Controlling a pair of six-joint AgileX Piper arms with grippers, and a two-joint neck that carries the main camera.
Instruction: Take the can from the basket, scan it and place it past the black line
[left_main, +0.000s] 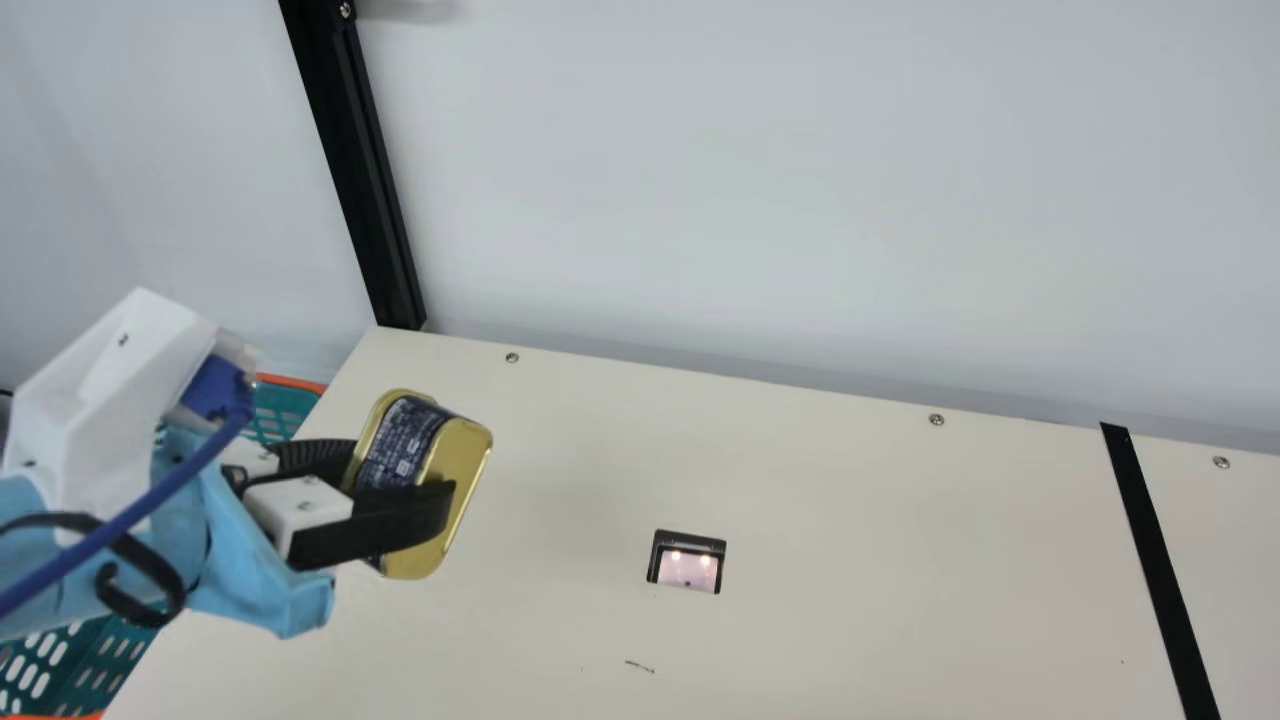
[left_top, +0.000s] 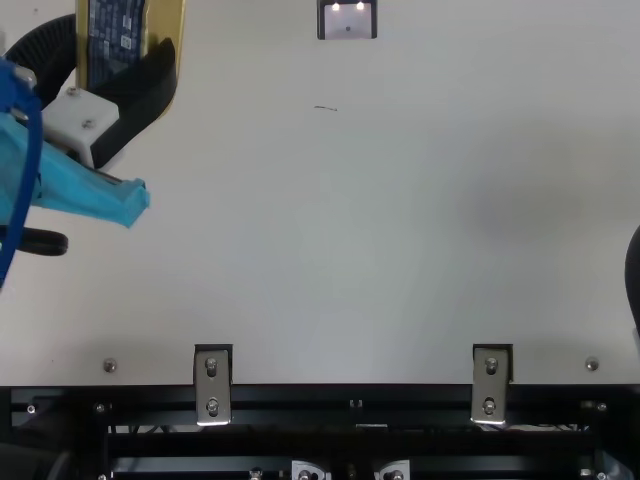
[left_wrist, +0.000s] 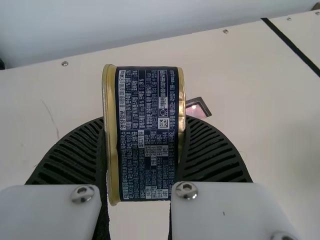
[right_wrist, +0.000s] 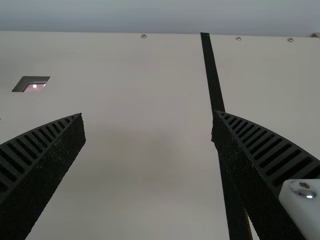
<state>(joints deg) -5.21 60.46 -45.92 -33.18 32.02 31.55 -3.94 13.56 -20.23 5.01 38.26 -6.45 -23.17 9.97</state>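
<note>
Gold-and-navy can out of basket, gripped; placing still to do

Pick done: can (left_main: 395, 440) is clamped between both ribbed fingers of left gripper (left_wrist: 144, 122), dark printed label toward the wrist camera. It's held above the table (left_main: 850, 500), between basket (left_main: 292, 382) and scanner (left_main: 688, 568), nearer the basket. Scan: probably pending, can is well off to one side of the lit window; frames can't confirm whether it has read. Place: not done, can is on the basket side of the black line (left_main: 1160, 570). Call it about a third through. Likely next: bring a code over the window, then carry across.

Right gripper (right_wrist: 148, 114): fingers spread wide, nothing between them, one finger overlapping the line in its wrist view. May need shifting if the left arm goes all the way across, or could take a handover.

Other: black upright post (left_main: 355, 170) at table's back corner, small dark scuff (left_main: 640, 666) near scanner, screw heads along the far edge. None looks like an obstacle.
</note>
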